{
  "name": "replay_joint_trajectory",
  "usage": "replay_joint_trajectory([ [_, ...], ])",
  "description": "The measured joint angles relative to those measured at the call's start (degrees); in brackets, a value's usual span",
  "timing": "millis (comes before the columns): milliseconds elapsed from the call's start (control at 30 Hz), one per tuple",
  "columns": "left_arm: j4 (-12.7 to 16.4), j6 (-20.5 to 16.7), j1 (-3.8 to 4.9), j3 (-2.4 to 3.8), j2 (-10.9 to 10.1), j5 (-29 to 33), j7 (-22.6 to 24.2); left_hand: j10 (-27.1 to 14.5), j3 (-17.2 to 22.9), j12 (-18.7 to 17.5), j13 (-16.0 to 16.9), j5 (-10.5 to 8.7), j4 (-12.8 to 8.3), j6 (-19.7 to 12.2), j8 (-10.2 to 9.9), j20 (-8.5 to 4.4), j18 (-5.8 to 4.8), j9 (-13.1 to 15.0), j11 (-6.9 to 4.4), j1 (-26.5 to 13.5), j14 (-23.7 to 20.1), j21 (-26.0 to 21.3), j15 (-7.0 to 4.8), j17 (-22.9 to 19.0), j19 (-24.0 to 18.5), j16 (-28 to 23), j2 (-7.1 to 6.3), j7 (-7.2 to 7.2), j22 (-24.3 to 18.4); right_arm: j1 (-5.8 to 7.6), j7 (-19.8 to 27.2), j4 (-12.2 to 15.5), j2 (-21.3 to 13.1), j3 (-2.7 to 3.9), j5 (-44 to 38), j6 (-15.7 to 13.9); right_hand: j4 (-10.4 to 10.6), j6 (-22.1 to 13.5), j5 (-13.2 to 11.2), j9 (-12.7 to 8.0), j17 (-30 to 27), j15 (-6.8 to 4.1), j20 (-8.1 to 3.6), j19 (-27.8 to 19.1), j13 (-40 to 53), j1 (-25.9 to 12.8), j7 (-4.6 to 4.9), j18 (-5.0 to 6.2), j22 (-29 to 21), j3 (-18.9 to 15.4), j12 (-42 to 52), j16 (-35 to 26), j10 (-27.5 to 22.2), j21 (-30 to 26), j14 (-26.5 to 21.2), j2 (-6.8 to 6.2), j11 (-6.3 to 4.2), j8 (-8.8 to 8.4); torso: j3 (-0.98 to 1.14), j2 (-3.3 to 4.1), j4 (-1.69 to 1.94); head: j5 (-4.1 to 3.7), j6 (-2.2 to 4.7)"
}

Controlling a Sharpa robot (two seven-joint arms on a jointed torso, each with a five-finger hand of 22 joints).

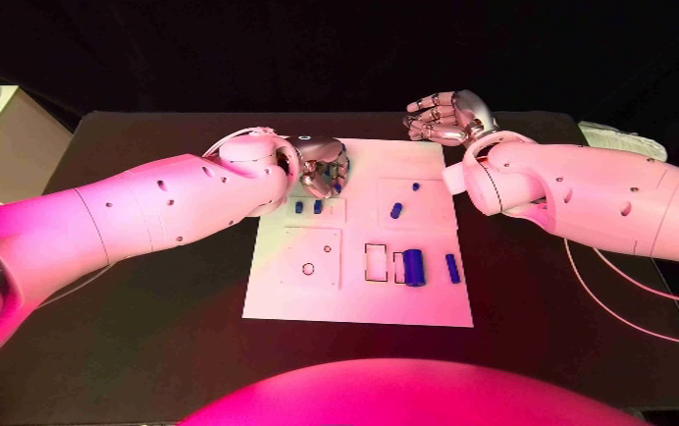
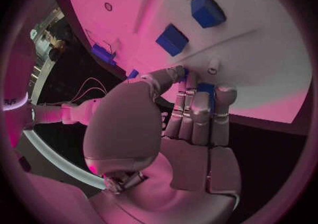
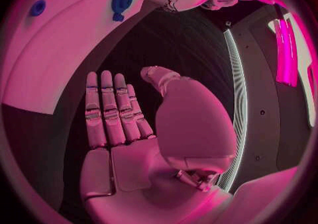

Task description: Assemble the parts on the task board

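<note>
Silver left hand [image 2: 166, 128] pinching blue part [image 2: 206, 89]

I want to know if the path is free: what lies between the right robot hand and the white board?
In the head view, only bare black table lies between the right robot hand and the white board's far right corner.

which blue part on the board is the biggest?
The thick blue cylinder lying at the near right of the task board, beside the outlined slots. The other blue parts are clearly smaller or thinner.
</note>
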Motion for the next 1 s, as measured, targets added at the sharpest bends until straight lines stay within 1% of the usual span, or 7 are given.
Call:
replay_joint_trajectory([
  [67, 0.1, -0.3, -0.04, -0.04, -0.2, 0.2, 0.3, 0.5, 0.1, -0.6, 0.0, 0.00, -0.1, 0.3, -0.2, -0.09, 0.00, 0.2, -0.23, 0.0, 0.2, 0.0, -0.20, 0.3, 0.1, 0.0, 0.01, -0.10, 0.3, 0.00, 0.0, 0.0, 0.0, 0.00, 0.0, 0.0, 0.0, 0.0, 0.0, 0.0, 0.0, 0.00, 0.00, 0.0, 0.0, 0.0, 0.00, 0.00, 0.0, 0.0, 0.0, 0.0, 0.0, 0.0, 0.0, 0.00, 0.00, 0.00, 0.00, 0.00, -0.01, 0.01, 0.00],
  [233, 1.0, -1.6, -0.10, 0.03, -1.7, 1.3, 1.4, 1.0, 0.5, -1.6, 0.0, -0.03, -0.8, 0.5, -0.5, -0.10, 0.00, 0.2, 0.07, 0.5, 0.4, 0.3, 0.00, 0.6, 0.5, 0.0, 0.48, 0.07, 0.7, 0.00, 0.0, 0.0, 0.0, -0.01, 0.0, 0.0, 0.0, 0.0, 0.0, 0.0, 0.0, 0.00, 0.00, 0.0, 0.0, 0.0, 0.00, 0.00, 0.0, 0.0, 0.0, 0.0, 0.0, 0.0, 0.0, 0.00, 0.00, 0.00, 0.01, 0.00, -0.03, -0.12, 0.00],
  [300, 1.5, -2.1, -0.12, 0.33, -2.4, 1.8, 1.7, 1.1, 0.5, -1.9, 0.0, -0.04, -0.8, 0.6, -0.5, -0.09, 0.00, 0.2, 0.08, 0.5, 0.4, 0.5, 0.00, 0.8, 0.5, 0.0, 0.53, 0.17, 0.8, 0.00, 0.0, 0.0, -0.1, -0.01, 0.0, 0.0, 0.0, 0.0, 0.0, 0.0, 0.0, 0.00, 0.00, 0.0, 0.0, 0.0, 0.00, 0.00, 0.0, 0.0, 0.0, 0.0, 0.0, 0.0, 0.0, 0.00, 0.00, 0.00, 0.00, 0.01, -0.03, -0.14, 0.00],
  [467, 4.0, -3.1, -0.10, 1.65, -4.9, 3.2, 2.5, 1.6, 0.9, -2.6, 0.0, 0.24, -1.2, 0.6, -0.8, -0.29, 0.00, 0.2, 0.21, 0.5, 0.6, 0.6, 0.21, 1.2, 0.7, 0.2, 0.53, 0.18, 1.0, 0.00, 0.0, 0.1, -0.2, -0.01, 0.0, 0.0, 0.0, 0.0, 0.0, 0.0, 0.0, 0.00, 0.00, 0.0, 0.0, 0.0, 0.00, 0.00, 0.0, 0.0, 0.0, 0.0, 0.0, 0.0, 0.0, 0.00, 0.00, 0.00, 0.03, -0.03, 0.00, -0.32, 0.00],
  [633, 6.3, -3.3, -0.05, 2.66, -7.6, 4.4, 2.8, 1.9, 0.8, -2.9, 0.0, 0.24, -1.4, 0.6, -1.1, -0.28, 0.00, 0.3, 0.08, 0.5, 0.6, 0.7, 0.21, 1.2, 0.7, 0.2, 0.53, 0.17, 1.1, 0.00, 0.0, 0.1, -0.4, -0.03, 0.0, 0.0, 0.0, 0.0, 0.0, 0.0, 0.0, 0.00, 0.00, 0.0, 0.0, 0.0, 0.00, 0.00, 0.0, 0.0, 0.0, 0.0, 0.0, 0.0, 0.0, 0.00, 0.00, 0.00, 0.04, -0.09, 0.08, -0.63, 0.00],
  [767, 7.6, -3.1, -0.04, 3.05, -9.3, 5.2, 2.8, 2.1, 0.8, -3.1, 0.0, 0.24, -1.4, 0.8, -1.2, -0.29, 0.00, 0.3, 0.23, 0.5, 0.8, 0.7, 0.00, 1.4, 0.7, 0.2, 0.53, 0.37, 1.3, 0.00, 0.0, 0.1, -0.5, -0.02, 0.0, 0.0, -0.2, 0.0, 0.0, 0.0, -0.1, 0.00, 0.00, 0.0, 0.0, 0.0, 0.00, 0.00, -0.1, 0.2, 0.0, 0.0, 0.0, 0.0, 0.0, 0.00, 0.00, 0.00, 0.00, -0.09, 0.10, -0.69, 0.00],
  [1000, 8.3, -2.1, -0.05, 3.20, -10.8, 6.1, 2.6, 2.3, 0.8, -3.3, 0.1, 0.24, -1.4, 0.8, -1.3, -0.20, 0.01, 0.3, 0.08, 0.5, 0.8, 0.8, 0.00, 1.7, 0.8, 0.2, 0.52, 0.38, 1.4, 0.00, 0.0, 0.0, -0.5, 0.00, 0.0, 0.0, -0.2, 0.0, 0.0, 0.0, -0.1, 0.00, 0.00, 0.0, 0.0, 0.0, 0.00, 0.00, -0.1, 0.2, 0.0, 0.0, 0.0, 0.0, 0.0, 0.00, 0.00, 0.00, -0.04, -0.09, 0.11, -0.68, 0.00],
])
